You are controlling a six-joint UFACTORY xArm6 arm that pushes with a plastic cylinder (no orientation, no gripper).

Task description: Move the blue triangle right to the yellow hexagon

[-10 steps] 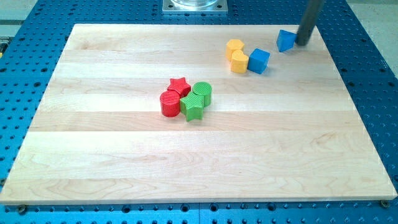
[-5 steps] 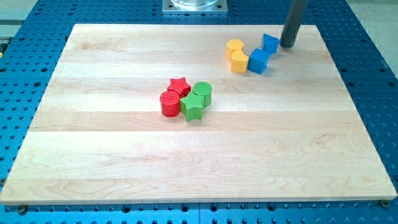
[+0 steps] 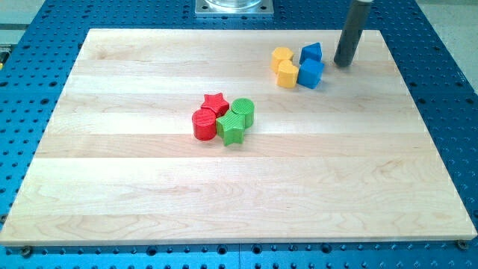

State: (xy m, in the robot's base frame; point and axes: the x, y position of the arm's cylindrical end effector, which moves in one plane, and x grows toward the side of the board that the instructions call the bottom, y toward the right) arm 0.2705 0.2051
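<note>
Pale wooden board on blue perforated table; blue and yellow blocks top right, red and green blocks centre

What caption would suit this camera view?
My tip stands just right of the blue triangle, now nestled beside two yellow blocks.

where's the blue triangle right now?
The blue triangle is in the view's upper right of the board, just above the blue cube and right of the upper yellow block. My tip stands just to its right.
</note>
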